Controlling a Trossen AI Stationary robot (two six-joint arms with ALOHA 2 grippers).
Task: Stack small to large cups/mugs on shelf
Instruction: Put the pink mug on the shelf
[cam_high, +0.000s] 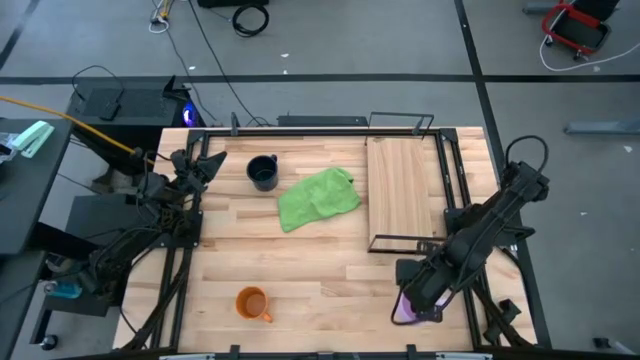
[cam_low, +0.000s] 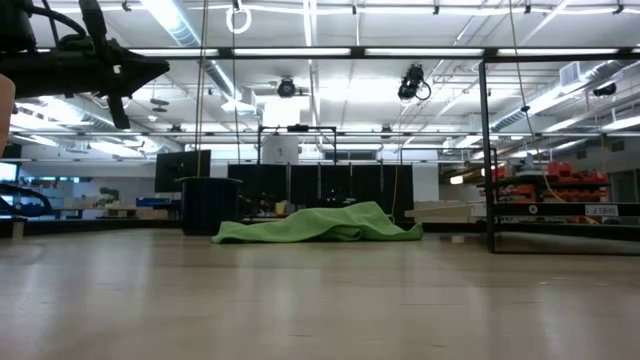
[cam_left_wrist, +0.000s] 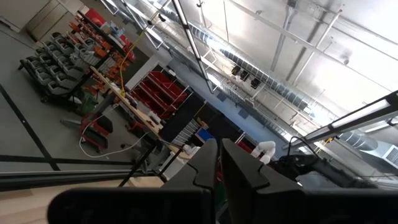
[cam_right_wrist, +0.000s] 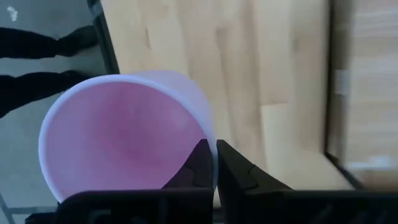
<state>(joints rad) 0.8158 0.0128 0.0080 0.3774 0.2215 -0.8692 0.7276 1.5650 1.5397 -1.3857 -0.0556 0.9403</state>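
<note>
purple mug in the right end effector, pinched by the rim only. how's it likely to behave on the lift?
The purple mug looks rigid, so it shouldn't deform. The right end effector pinches one thin wall, so it may pivot or tilt. Its smooth, glossy-looking surface could slip. It sits near the table corner; a drop could go over the edge.

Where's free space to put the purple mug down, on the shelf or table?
The shelf board is bare end to end. Table is open between orange mug and right gripper, which grips the purple mug. Tighter around the green cloth and dark mug.
</note>
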